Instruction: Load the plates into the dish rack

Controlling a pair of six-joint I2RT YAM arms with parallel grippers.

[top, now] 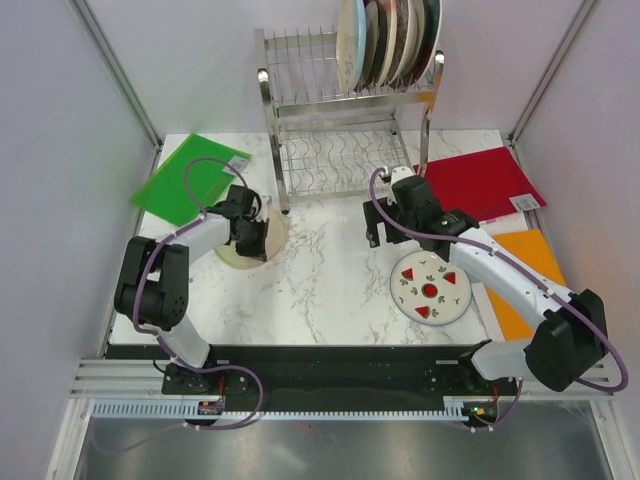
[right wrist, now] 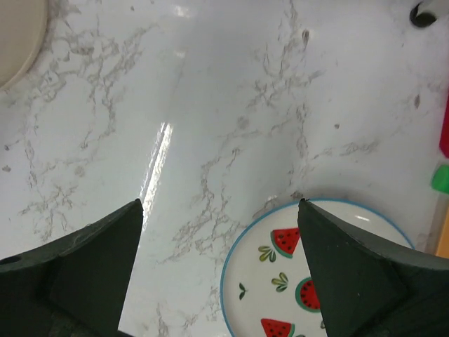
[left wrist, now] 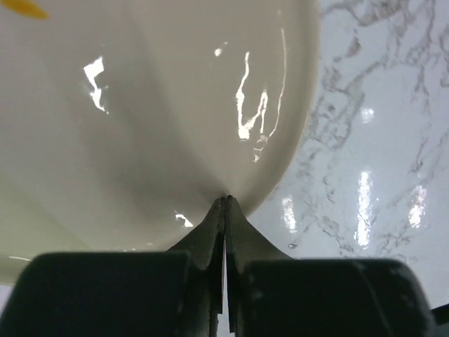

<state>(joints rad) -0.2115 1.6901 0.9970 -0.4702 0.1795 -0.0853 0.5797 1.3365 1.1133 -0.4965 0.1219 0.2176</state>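
beneath left hand (left wrist: 225,205), plate (top: 228,258) half hidden, seemingly pinched

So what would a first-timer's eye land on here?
Probably the tall chrome wire dish rack at the back, with a row of round plates standing on edge in its top tier. Then the white watermelon-slice plate lying by the open right gripper, and the plain cream plate at the tips of the shut left gripper.

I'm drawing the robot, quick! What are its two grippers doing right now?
Left gripper: closed, apparently pinching the cream plate by its rim.
Right gripper: open, holding nothing.
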